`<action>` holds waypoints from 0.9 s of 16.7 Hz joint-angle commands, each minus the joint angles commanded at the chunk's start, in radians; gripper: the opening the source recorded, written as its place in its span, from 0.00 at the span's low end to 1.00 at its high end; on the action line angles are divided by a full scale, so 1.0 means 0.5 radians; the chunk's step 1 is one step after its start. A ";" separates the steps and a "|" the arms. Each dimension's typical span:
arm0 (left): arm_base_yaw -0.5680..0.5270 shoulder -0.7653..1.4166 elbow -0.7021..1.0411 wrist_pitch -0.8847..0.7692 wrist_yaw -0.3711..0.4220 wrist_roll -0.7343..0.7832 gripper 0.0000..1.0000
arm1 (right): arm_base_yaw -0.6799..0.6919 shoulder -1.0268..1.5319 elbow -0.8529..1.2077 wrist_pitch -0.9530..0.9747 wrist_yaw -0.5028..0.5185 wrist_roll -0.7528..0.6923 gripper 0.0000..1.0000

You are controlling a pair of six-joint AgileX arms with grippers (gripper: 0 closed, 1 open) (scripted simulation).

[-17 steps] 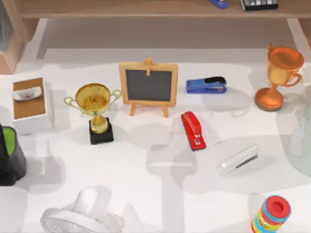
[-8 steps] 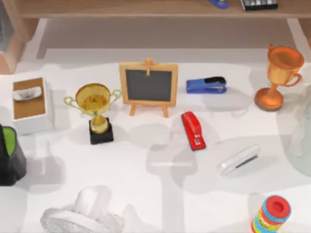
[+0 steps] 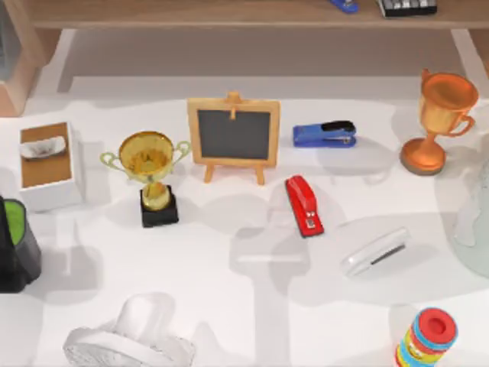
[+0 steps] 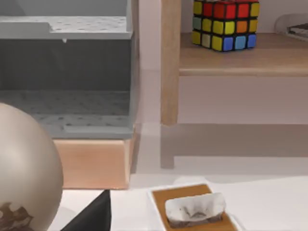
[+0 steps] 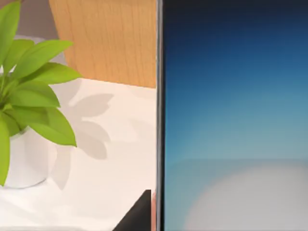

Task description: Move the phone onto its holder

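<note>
In the right wrist view the phone (image 5: 231,120) stands very close, its black edge vertical and its screen glowing blue with a pale round patch low down. A dark wedge (image 5: 139,214), probably part of my right gripper, sits just beside that edge. I cannot tell whether the fingers hold the phone. At the left edge of the table stands a black stand with a green face (image 3: 15,245); I cannot tell if it is the holder. Another dark wedge (image 4: 91,216) shows in the left wrist view beside a tissue box (image 4: 195,211).
On the table are a gold trophy (image 3: 150,176), a chalkboard easel (image 3: 233,136), a blue stapler (image 3: 325,134), a red stapler (image 3: 303,204), a white stapler (image 3: 374,252), an orange trophy (image 3: 439,118), a tissue box (image 3: 47,164) and a striped can (image 3: 426,339). A potted plant (image 5: 29,101) is near the phone.
</note>
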 joint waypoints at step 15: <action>0.000 0.000 0.000 0.000 0.000 0.000 1.00 | 0.000 0.000 0.000 0.000 0.000 0.000 1.00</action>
